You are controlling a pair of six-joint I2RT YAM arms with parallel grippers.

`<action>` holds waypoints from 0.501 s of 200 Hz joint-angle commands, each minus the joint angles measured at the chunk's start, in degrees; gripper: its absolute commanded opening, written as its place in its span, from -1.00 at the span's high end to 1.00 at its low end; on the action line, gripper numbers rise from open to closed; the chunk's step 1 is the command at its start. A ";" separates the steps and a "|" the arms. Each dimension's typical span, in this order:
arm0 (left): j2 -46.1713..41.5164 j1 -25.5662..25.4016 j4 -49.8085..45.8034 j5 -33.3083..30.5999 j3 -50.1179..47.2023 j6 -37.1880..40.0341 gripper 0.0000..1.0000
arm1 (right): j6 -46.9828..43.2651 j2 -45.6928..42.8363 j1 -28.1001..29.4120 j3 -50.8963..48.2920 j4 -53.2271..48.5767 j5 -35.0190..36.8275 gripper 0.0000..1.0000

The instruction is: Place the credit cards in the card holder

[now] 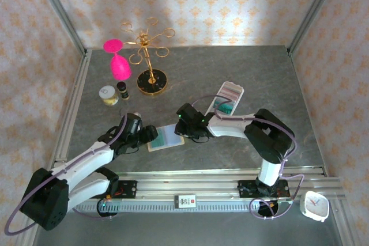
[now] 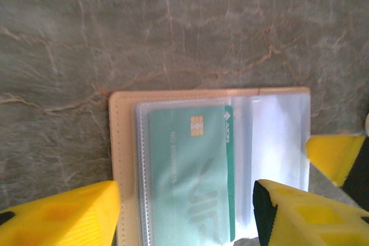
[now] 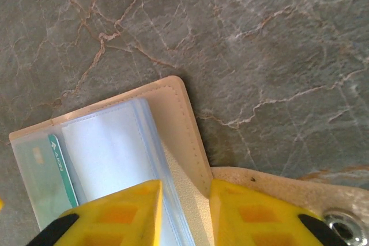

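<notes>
Sleeves [image 2: 277, 142] of the card holder [image 2: 123, 142] look limp and slick, the teal credit card [image 2: 179, 171] thin and stiff, so I'd pinch the firmer cover edge [image 3: 187, 136]; left gripper [image 2: 184, 194] stands apart, while whether the narrowed right gripper [image 3: 185, 188] is clamped I cannot tell.

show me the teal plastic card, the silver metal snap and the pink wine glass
teal plastic card [image 2: 181, 182]: left wrist view, middle of its face
silver metal snap [image 3: 341, 224]: right wrist view, its round head
pink wine glass [image 1: 120, 69]: top external view, its bowl

Bright even light, soft-focus wrist views.
</notes>
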 commanded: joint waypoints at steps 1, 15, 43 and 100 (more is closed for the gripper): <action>-1.34 0.48 -3.73 -4.28 -0.24 -0.86 -0.31 | -0.33 1.15 0.33 -1.05 -3.21 1.44 0.47; -0.09 0.47 -3.29 -3.07 -1.03 -1.04 -0.31 | -0.19 1.15 0.33 -1.23 -3.30 1.66 0.51; 2.86 0.43 -0.61 0.25 -1.60 -0.86 -0.28 | 0.02 1.06 0.33 -1.48 -2.83 1.40 0.57; 6.79 0.43 3.24 3.60 -2.13 -0.07 -0.22 | 0.64 0.71 0.33 -2.09 -2.19 1.19 0.63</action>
